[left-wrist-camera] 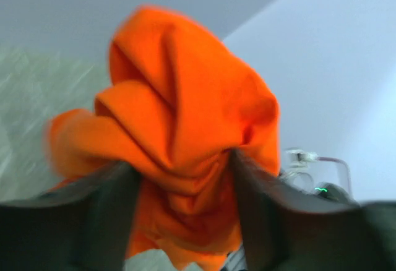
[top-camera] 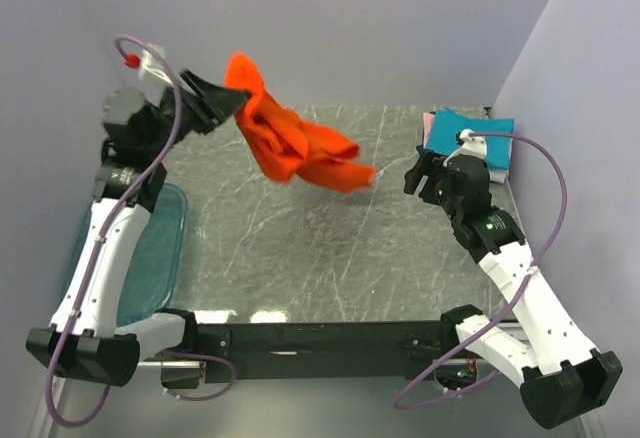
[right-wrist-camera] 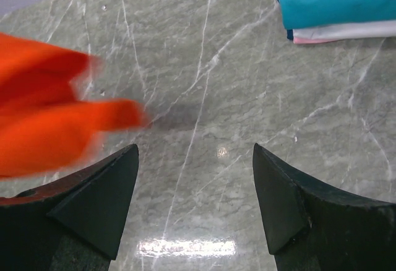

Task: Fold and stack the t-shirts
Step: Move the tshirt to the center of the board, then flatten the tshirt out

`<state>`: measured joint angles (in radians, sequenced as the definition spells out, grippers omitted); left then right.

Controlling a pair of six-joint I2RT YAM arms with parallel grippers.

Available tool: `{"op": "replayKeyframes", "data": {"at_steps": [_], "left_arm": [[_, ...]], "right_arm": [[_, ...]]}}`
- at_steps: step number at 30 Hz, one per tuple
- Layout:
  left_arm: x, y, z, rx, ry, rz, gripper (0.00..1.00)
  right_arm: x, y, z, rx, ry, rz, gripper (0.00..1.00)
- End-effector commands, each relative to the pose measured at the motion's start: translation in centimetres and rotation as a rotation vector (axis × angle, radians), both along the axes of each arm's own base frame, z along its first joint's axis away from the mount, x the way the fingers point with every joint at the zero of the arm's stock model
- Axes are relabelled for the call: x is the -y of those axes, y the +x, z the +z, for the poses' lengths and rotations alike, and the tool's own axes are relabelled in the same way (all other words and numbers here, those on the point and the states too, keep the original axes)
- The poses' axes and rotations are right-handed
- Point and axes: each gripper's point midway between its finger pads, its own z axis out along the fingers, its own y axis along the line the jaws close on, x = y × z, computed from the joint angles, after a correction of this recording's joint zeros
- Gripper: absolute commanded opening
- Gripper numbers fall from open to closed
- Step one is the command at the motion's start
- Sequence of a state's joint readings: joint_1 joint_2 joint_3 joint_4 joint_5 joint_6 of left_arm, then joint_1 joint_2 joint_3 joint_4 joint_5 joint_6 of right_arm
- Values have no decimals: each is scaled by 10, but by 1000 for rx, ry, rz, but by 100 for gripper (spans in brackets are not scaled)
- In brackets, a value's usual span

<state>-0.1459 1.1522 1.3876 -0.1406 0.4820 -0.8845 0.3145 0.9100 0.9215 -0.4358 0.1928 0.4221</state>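
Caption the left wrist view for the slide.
Left gripper releasing the bunched orange t-shirt, marble table blurred behind.

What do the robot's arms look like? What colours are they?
The left arm and right arm have white shells with chunky black joints. The left gripper and right gripper are black, each with two wedge-shaped fingers. A thin purple cable loops along each arm, and a tiny green light glows on the right arm.

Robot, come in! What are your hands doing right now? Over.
Left gripper releasing orange shirt, hanging. Right gripper open, empty. Folded stack far right. Nothing blocking.
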Motion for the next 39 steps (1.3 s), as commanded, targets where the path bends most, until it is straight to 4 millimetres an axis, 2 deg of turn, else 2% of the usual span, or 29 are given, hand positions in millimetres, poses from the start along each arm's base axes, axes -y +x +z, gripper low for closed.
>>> {"op": "replayKeyframes", "data": {"at_steps": [1, 2, 3, 4, 7, 11, 14, 18, 21, 24, 26, 31, 37, 38, 39], "left_arm": [[-20, 17, -143, -466, 88, 147, 69], [-46, 13, -193, -621, 179, 292, 71], [-53, 11, -219, -675, 233, 316, 72], [-56, 0, -253, -747, 286, 317, 72], [-65, -19, -300, -841, 358, 324, 72], [-56, -35, -324, -873, 397, 253, 69], [-41, -46, -345, -916, 421, 178, 68], [-25, -60, -380, -998, 496, 106, 67], [-14, -64, -398, -1034, 542, 67, 66], [-3, -61, -406, -1055, 558, 35, 63], [5, -57, -403, -1040, 572, 19, 62], [34, -35, -381, -954, 571, -13, 62], [69, -24, -374, -916, 580, -77, 62], [72, -24, -381, -927, 599, -87, 63], [77, -18, -375, -912, 600, -92, 63]], "right_arm": [[2, -3, 2, 17, 3, -12, 80], [2, -3, 0, 10, 1, -9, 80], [1, -4, -3, 2, 0, -3, 80], [-1, -4, -8, -14, -1, 9, 80], [-4, -7, -24, -62, -16, 33, 80], [-9, -12, -52, -148, -23, 63, 80], [-12, -15, -73, -215, -16, 66, 80], [-20, -19, -95, -289, 4, 95, 79], [-20, -20, -115, -358, -11, 95, 79], [-20, -20, -129, -409, -22, 94, 78], [-20, -21, -138, -435, -15, 96, 78], [-21, -14, -160, -497, 2, 94, 77], [-17, -7, -180, -567, 47, 84, 74], [-15, -6, -182, -574, 57, 78, 73], [-13, -4, -186, -583, 60, 71, 73]]}}
